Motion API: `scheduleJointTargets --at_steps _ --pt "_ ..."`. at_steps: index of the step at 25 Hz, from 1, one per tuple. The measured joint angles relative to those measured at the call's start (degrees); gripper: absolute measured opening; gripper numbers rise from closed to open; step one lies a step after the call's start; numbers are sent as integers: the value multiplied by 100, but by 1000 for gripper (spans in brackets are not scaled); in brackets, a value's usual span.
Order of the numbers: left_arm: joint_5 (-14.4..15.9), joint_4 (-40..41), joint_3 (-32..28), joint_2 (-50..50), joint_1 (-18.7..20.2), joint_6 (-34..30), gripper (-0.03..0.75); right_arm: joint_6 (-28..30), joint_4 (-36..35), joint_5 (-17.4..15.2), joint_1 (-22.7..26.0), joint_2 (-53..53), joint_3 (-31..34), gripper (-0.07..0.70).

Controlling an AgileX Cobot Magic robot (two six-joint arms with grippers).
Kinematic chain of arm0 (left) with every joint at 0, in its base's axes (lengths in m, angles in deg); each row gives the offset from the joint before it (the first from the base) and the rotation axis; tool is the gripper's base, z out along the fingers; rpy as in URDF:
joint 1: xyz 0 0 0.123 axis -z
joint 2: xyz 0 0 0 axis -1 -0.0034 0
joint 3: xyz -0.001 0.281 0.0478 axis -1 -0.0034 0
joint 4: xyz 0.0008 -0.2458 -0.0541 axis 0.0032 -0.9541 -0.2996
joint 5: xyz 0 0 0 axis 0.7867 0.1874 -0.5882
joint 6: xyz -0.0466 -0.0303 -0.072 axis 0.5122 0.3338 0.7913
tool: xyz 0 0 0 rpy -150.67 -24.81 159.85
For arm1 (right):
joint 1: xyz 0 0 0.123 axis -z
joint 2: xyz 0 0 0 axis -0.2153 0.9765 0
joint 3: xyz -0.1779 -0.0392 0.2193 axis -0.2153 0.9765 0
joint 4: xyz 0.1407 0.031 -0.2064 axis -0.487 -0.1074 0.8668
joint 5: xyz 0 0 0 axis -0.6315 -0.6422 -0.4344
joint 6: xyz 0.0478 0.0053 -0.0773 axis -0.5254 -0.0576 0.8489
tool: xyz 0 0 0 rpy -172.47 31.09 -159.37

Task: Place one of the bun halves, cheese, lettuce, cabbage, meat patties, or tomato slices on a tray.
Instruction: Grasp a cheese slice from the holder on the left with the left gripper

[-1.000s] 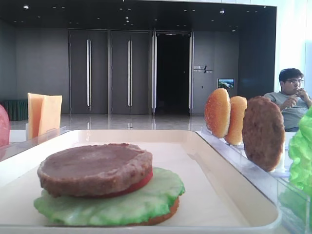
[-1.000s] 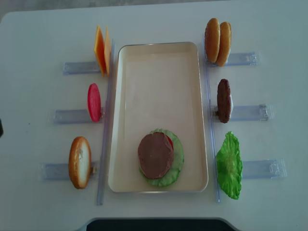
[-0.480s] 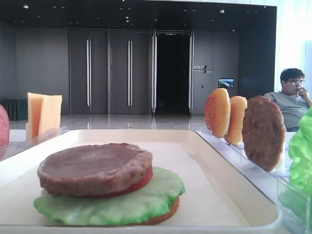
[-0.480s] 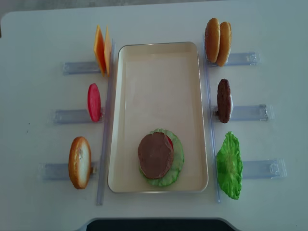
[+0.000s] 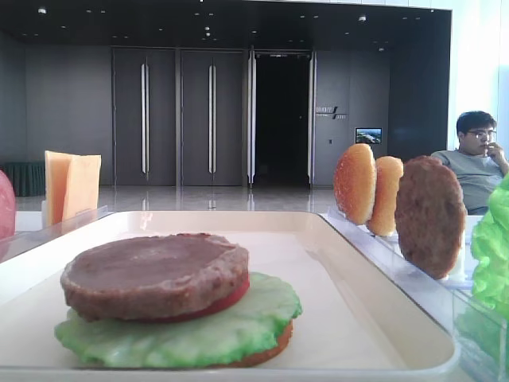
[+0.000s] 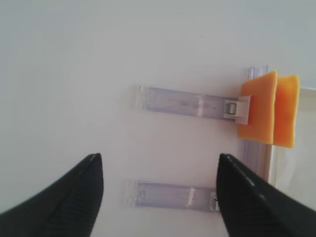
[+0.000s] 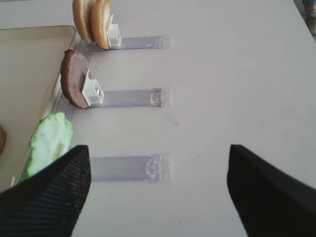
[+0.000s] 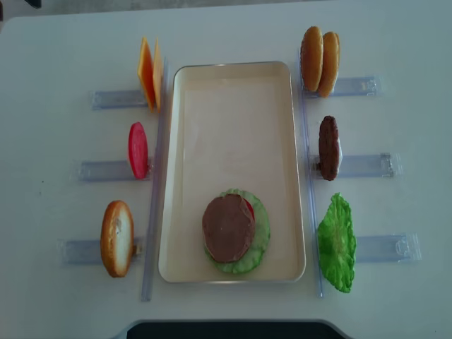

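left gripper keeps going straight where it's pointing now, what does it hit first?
Probably bare table. The left gripper is open; between its fingers lies the end of a clear rack. The cheese sits off to the right. Depth is unclear.

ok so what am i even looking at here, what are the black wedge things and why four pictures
It is a two-armed robot at a white table. Two cameras watch the table, one low, one overhead; two ride on the wrists. The black wedges are the fingers: left gripper and right gripper, both open, holding nothing. On the tray sits a stack: bun, lettuce, tomato, meat patty. Clear racks beside it hold cheese, a tomato slice, bun halves, another patty and a lettuce leaf.
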Motion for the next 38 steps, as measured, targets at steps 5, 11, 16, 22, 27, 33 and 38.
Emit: scheduleJointTargets --at_steps 5,11,16,22,27,33,38 --pt "0 157 416 -537 0 5 543 0 0 0 0 0 0 542" --pt "-5 211 907 -1022 0 230 541 0 0 0 0 0 0 542" --pt "-5 394 1009 -1116 143 330 541 0 0 0 0 0 0 542" --pt "-5 659 1015 -1116 832 408 541 0 0 0 0 0 0 542" --pt "-5 678 1016 -1116 1400 640 541 0 0 0 0 0 0 542" --pt "-5 547 1016 -1116 1755 799 541 0 0 0 0 0 0 542" --pt "-5 293 1016 -1116 1768 881 541 2 0 0 0 0 0 542"
